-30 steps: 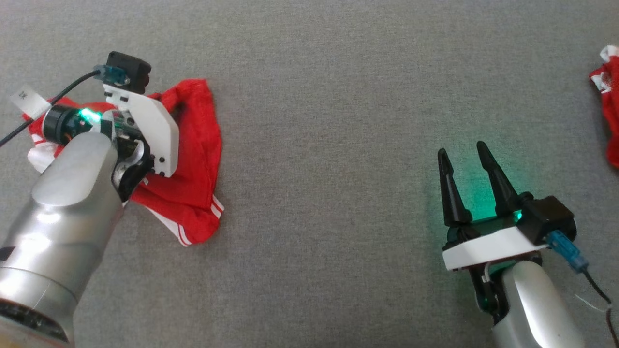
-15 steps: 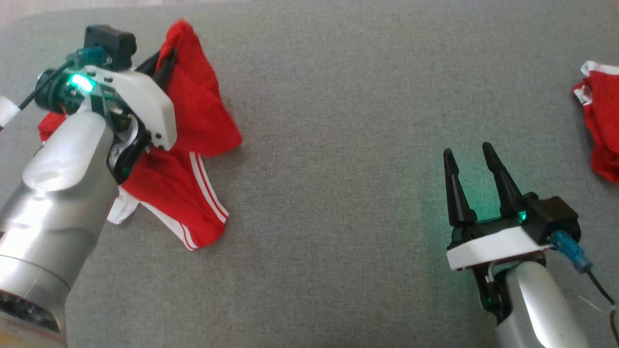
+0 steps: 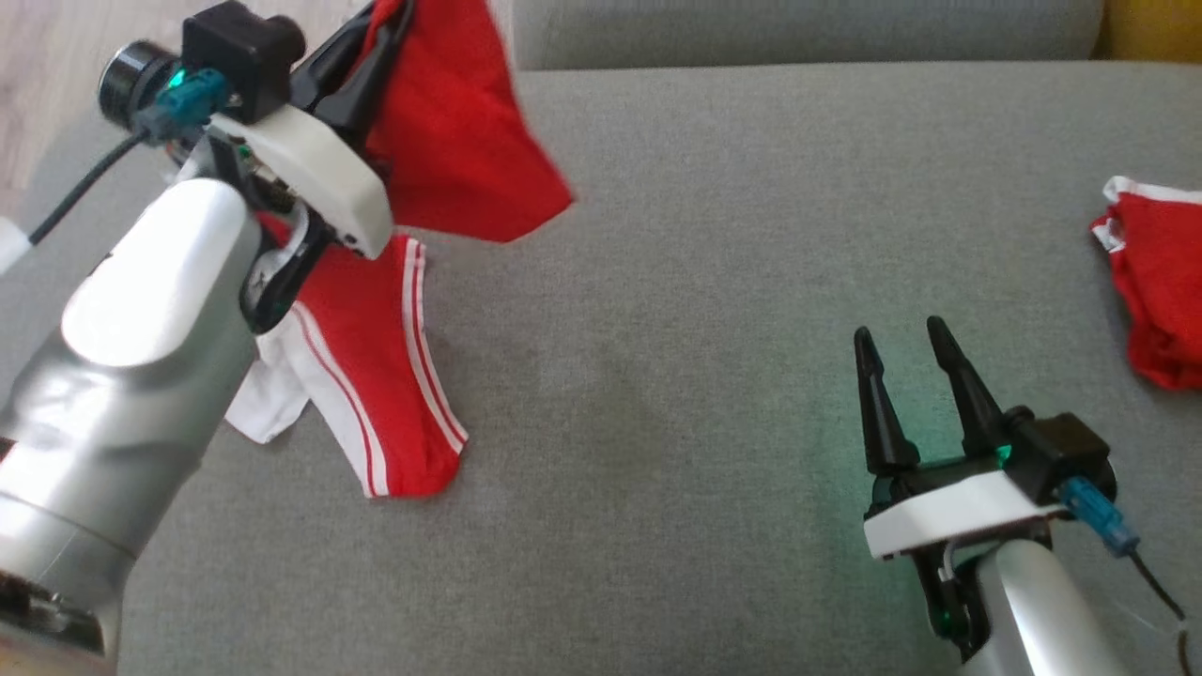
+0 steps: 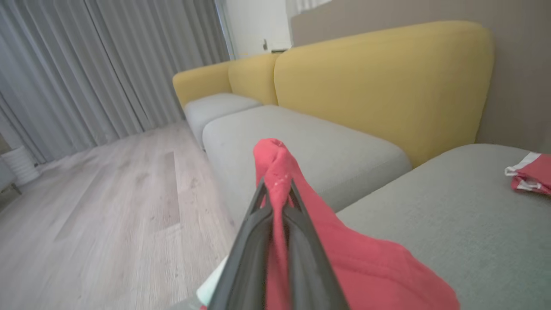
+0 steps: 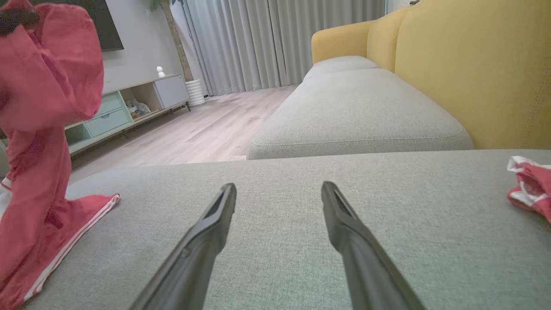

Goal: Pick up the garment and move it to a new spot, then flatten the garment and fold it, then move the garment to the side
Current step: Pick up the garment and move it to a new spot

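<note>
1. Because the first step calls for lifting and relocating the piece, the left gripper (image 4: 275, 193) is closed tight on a bunched fold of the red knit garment with white side stripes (image 3: 451, 141), holding it raised at 11 o'clock in the head view.
2. The pinched fold sits between the two dark fingers (image 4: 247, 258) and protrudes past their tips. The remaining cloth hangs toward 6 o'clock, and its striped lower end rests on the grey fabric sofa cushion (image 3: 704, 329).
3. The right gripper (image 3: 897, 329) hovers at 4 o'clock with its fingers spread wide and empty, well apart from the garment. This is judged a standby posture for the flattening step.
4. A second red-and-white cloth bundle (image 3: 1155, 300) lies at 3 o'clock, clear of both grippers.
</note>
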